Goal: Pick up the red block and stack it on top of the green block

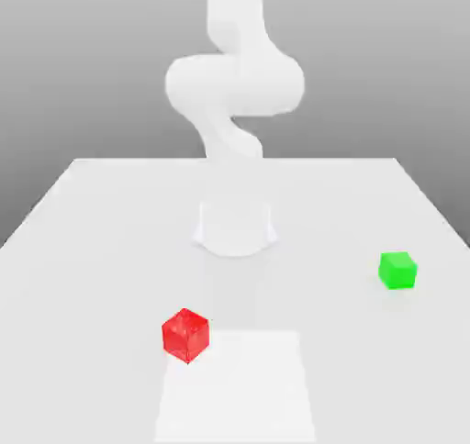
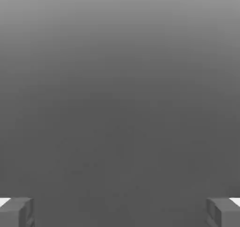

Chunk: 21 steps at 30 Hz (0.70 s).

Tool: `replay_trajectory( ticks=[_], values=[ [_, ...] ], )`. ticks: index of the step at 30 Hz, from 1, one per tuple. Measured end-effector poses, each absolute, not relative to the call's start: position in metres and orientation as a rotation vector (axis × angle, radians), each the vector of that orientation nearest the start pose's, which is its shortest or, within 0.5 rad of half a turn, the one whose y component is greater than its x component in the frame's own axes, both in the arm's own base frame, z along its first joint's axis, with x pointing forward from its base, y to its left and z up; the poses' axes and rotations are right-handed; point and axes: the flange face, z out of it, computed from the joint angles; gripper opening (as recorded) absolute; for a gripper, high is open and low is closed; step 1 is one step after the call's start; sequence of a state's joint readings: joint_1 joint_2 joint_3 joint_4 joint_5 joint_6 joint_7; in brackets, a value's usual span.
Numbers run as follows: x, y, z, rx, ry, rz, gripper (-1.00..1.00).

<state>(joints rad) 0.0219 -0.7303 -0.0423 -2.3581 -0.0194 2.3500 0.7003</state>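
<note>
Small bright red cube (image 1: 185, 334) sits untouched on the white table (image 1: 83, 249), well apart from the green cube (image 1: 397, 270); gripper (image 2: 120, 212) apparently spread wide, holding nothing.

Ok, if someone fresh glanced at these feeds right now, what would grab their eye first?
Probably the two bright cubes on the pale table: the red block sits near the front, toward the exterior view's left, and the green block sits apart from it, farther back toward the exterior view's right. Next, the white arm rising behind them. In the hand view, the end effector is open, nothing between its fingers.
</note>
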Motion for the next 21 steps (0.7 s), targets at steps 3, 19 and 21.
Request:
replay_trajectory(
  ticks=[3,19,21],
  values=[
    [0.404,-0.028,0.595,-2.705,0.831,-0.867,0.0],
    [0.378,-0.07,0.267,-3.135,-0.011,-0.178,0.0],
    [0.358,-0.072,0.235,-3.139,-0.131,-0.08,0.0]
  ],
)
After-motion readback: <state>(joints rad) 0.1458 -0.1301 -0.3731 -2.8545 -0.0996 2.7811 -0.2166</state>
